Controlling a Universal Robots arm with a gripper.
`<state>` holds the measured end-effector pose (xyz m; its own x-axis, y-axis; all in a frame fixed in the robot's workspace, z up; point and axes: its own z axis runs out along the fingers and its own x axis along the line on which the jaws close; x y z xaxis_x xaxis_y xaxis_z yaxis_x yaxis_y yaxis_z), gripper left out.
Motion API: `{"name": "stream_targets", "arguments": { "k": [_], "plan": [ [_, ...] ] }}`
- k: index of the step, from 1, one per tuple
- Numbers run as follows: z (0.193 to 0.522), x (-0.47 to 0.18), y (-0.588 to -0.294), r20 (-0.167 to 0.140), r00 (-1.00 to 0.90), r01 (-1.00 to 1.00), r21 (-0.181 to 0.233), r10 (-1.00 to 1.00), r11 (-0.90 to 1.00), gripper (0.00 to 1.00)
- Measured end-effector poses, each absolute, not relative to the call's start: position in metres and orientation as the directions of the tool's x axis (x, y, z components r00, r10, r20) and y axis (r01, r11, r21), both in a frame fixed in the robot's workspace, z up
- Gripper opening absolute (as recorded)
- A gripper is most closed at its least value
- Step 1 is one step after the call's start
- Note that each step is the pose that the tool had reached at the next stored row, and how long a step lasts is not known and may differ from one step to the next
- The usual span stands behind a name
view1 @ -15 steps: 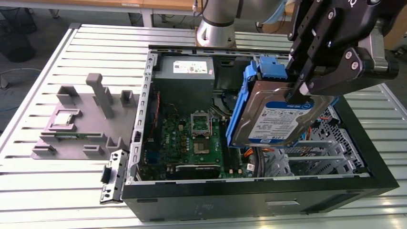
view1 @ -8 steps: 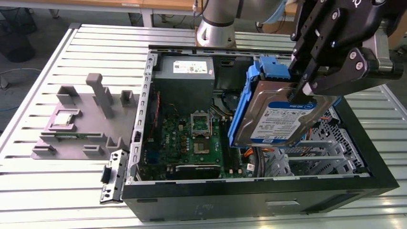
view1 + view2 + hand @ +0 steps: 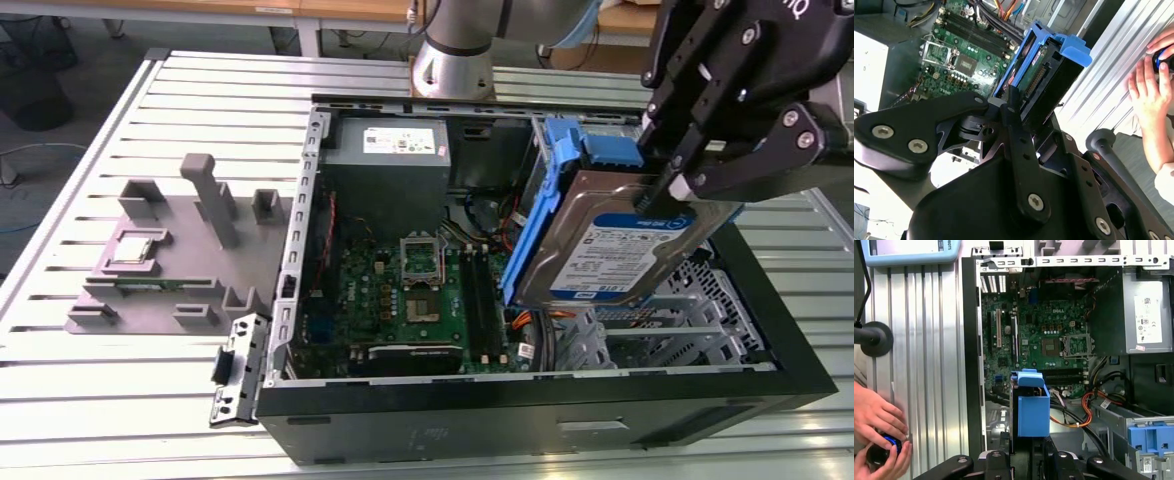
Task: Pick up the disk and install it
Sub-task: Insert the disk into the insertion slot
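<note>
Above the open case (image 3: pixel 534 415), gripper (image 3: pixel 671 192) holds disk (image 3: pixel 621 255) tilted.

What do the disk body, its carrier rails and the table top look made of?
The disk: bare metal, likely aluminium; dull silver sheen, paper-looking label. The carrier rails: probably moulded plastic; uniform matte blue, rounded edges. The table: extruded aluminium by the look; pale grey satin slats with parallel grooves.

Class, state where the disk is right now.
In the exterior view's right half, the disk hangs tilted in the tool, above the drive cage of the open computer case.
</note>
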<state>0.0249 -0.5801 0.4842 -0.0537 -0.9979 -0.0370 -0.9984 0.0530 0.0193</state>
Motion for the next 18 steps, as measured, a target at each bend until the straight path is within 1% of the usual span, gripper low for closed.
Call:
{"name": "stream_targets", "arguments": {
  "k": [18],
  "plan": [
    [0.484,0.074,-0.58,-0.037,-0.054,-0.998,0.019,-0.998,0.053,0.35]
  ]
}}
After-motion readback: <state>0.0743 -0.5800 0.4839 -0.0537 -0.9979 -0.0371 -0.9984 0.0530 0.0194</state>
